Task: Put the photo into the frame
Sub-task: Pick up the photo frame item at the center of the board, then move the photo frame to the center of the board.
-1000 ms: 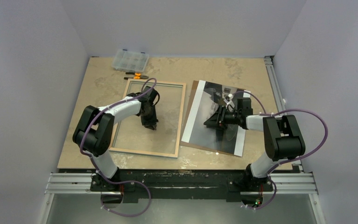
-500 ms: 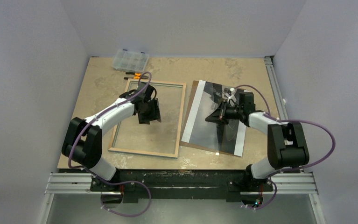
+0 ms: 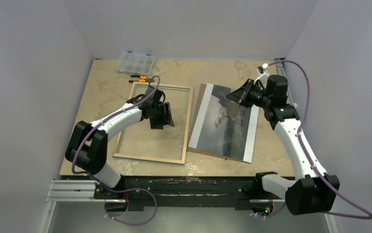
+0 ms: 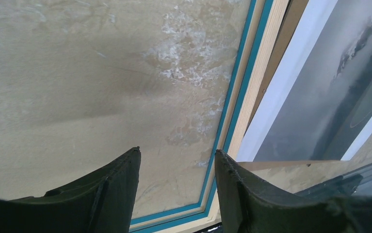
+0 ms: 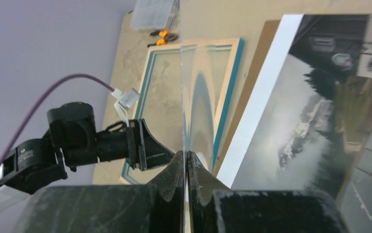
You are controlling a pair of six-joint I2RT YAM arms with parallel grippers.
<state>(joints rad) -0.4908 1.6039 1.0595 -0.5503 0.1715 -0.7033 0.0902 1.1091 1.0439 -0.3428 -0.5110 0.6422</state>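
Observation:
The frame lies back up on the table's left half, its light wood and blue inner lip showing in the left wrist view. My left gripper hovers open and empty over the frame's opening. The photo lies face up on the brown backing board, right of the frame. It also shows in the right wrist view. My right gripper is shut on the far edge of a thin clear pane, seen edge-on, and holds it tilted above the photo.
A clear compartment box and orange-handled pliers lie at the back left, beyond the frame. A metal rail runs along the table's right edge. Walls close in on the left, back and right.
My right arm has risen and swung to the back right, lifting the clear pane's far edge off the photo. My left gripper has shifted a little right inside the frame.

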